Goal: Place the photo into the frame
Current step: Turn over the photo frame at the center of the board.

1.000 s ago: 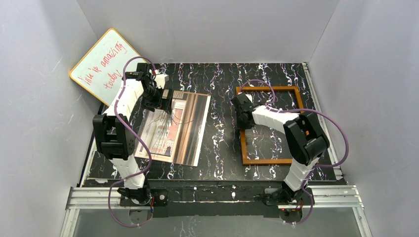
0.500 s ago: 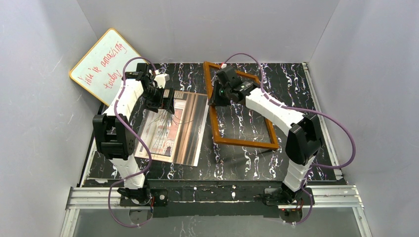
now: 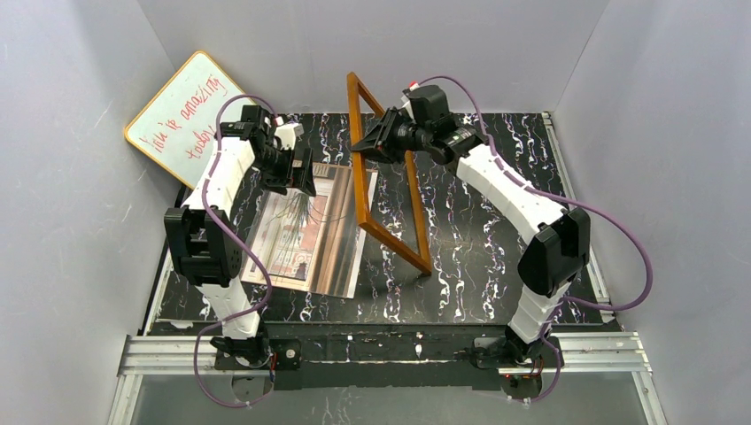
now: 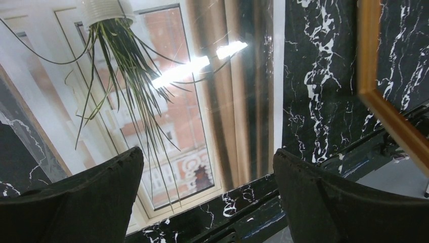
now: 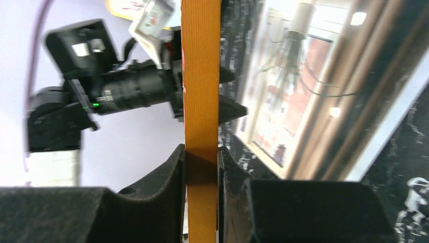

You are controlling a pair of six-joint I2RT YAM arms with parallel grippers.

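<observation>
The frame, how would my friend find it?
Look at the black marbled table, near its middle. The frame stands tipped up on edge there, pinched by the right hand. It is a see-through orange-brown wooden rectangle, unlike the flat photo beside it and the whiteboard with red writing.

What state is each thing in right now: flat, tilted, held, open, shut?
frame: steeply tilted, one rail clamped in the right gripper.
photo: flat on the table, unheld.
left gripper: open, above the photo.
right gripper: shut on the frame.
whiteboard: propped tilted at back left.
</observation>
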